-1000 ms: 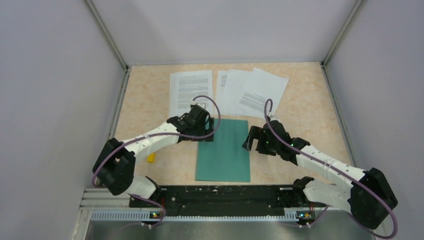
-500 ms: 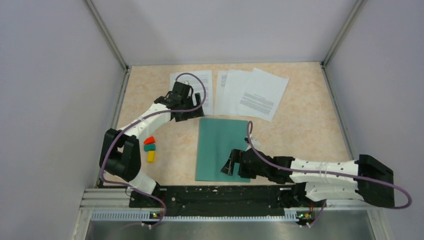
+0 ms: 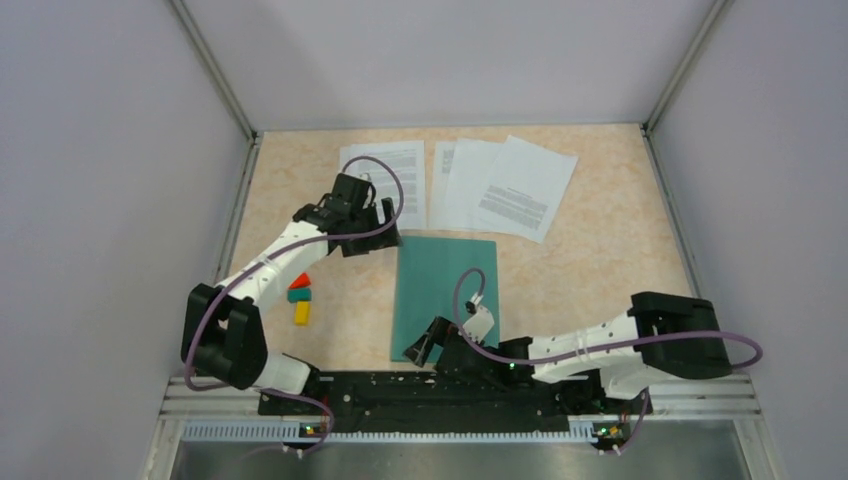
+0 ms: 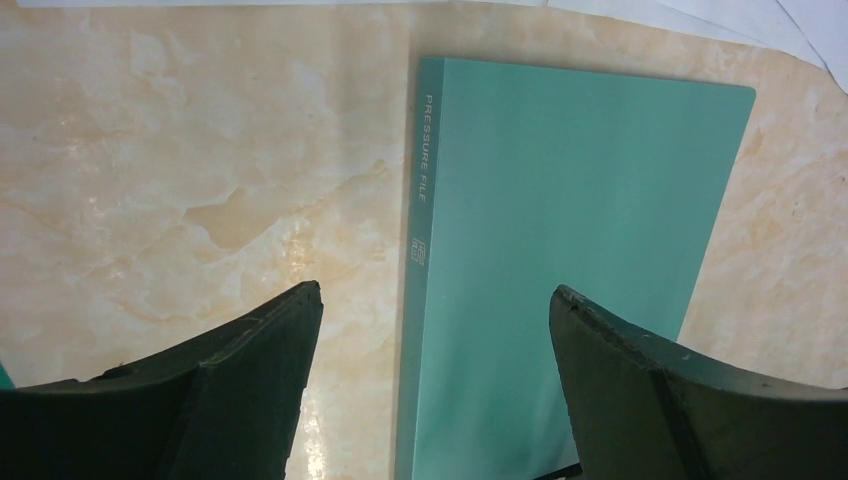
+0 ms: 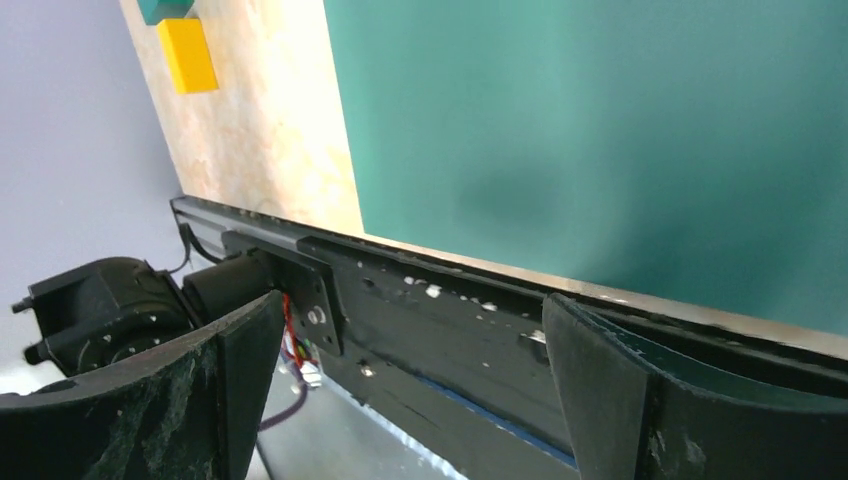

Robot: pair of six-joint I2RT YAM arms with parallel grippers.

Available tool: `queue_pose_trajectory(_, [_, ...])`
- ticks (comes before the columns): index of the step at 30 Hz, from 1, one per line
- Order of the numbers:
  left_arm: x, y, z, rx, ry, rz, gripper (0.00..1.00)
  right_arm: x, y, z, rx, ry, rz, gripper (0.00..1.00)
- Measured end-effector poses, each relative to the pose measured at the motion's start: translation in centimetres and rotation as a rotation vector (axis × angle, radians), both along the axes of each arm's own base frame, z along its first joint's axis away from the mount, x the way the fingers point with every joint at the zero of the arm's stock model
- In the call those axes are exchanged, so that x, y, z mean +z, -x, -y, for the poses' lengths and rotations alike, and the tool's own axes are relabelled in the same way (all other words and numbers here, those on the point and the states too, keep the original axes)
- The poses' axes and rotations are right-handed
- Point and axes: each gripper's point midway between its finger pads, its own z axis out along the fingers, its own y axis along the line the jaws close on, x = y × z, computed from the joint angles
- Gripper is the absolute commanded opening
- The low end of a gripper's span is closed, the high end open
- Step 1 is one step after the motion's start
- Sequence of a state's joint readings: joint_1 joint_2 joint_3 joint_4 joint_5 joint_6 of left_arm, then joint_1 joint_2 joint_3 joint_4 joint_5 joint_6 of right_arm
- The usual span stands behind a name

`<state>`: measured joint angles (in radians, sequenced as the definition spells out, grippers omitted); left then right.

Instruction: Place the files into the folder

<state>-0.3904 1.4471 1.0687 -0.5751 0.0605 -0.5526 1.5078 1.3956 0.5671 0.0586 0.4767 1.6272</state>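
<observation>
The teal-green folder (image 3: 447, 298) lies closed and flat at mid-table. The files, several white printed sheets, lie behind it: one stack at the back left (image 3: 383, 180), a fanned group at the back right (image 3: 505, 185). My left gripper (image 3: 383, 232) is open and empty, just off the folder's far-left corner. In the left wrist view (image 4: 435, 300) it straddles the folder's spine edge (image 4: 570, 230). My right gripper (image 3: 425, 350) is open and empty, low at the folder's near-left corner. In the right wrist view (image 5: 410, 305) it hangs over the black base rail, the folder (image 5: 600, 130) beyond.
Red (image 3: 298, 281), teal (image 3: 298, 295) and yellow (image 3: 302, 313) blocks lie left of the folder; the yellow one also shows in the right wrist view (image 5: 187, 55). The black base rail (image 3: 440, 392) runs along the near edge. Grey walls enclose the table.
My right arm has swung from the folder's right side down to its near-left corner. My left gripper has drawn back from the folder's far-left corner toward the left sheets.
</observation>
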Motion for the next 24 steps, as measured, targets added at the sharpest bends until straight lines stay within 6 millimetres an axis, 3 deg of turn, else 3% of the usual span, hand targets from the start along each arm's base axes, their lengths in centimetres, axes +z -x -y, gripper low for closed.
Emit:
queue_pose_trajectory(6, [1.3, 0.8, -1.0, -0.003, -0.005, 0.015, 0.88, -0.6, 0.3, -2.9, -0.084, -0.077, -0.023, 0.99])
queue_pose_trajectory(14, [1.9, 1.8, -2.1, -0.019, -0.026, 0.010, 0.88, -0.3, -0.8, -3.8, -0.207, -0.168, -0.008, 0.99])
queue_pose_trajectory(17, [1.9, 2.0, -2.3, -0.025, -0.024, 0.003, 0.88, 0.0, -1.1, -3.4, -0.249, -0.203, 0.003, 0.99])
queue_pose_trajectory(24, [2.0, 2.2, -1.9, -0.041, 0.000, -0.004, 0.87, -0.4, -2.1, -0.1, -0.358, -0.223, 0.025, 0.99])
